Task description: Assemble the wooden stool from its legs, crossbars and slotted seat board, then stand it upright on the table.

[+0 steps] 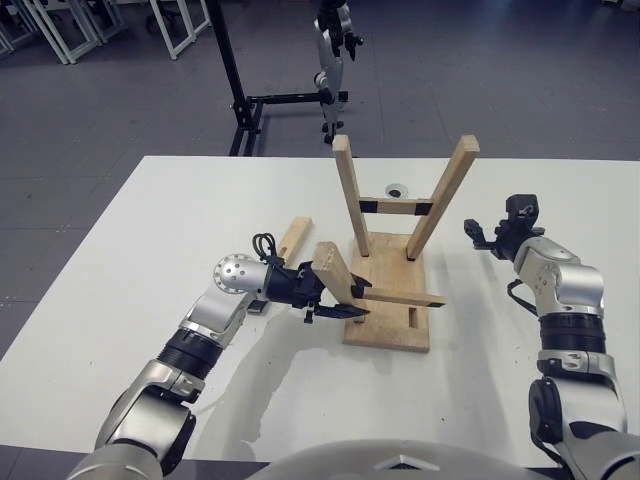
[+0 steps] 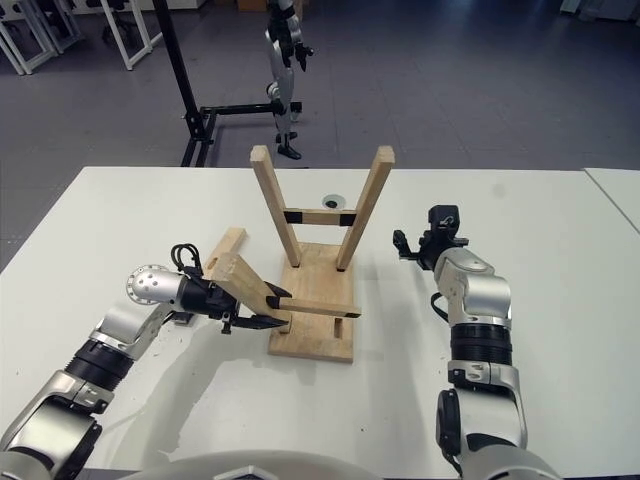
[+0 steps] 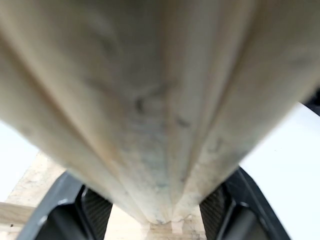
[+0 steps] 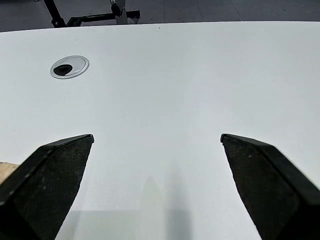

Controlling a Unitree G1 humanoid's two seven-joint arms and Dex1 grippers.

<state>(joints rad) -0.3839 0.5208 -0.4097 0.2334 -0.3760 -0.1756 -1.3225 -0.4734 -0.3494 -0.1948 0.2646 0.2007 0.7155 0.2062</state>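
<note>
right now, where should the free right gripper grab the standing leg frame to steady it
Take its right leg midway, just above the crossbar, coming from the robot's right with the open right gripper. That leg leans outward toward that side with bare faces; the left gripper holds a single leg with its crossbar opposite.

Bright, even light; soft shadows on the white table (image 1: pixel 120 300); wooden legs look pale and well lit.
</note>
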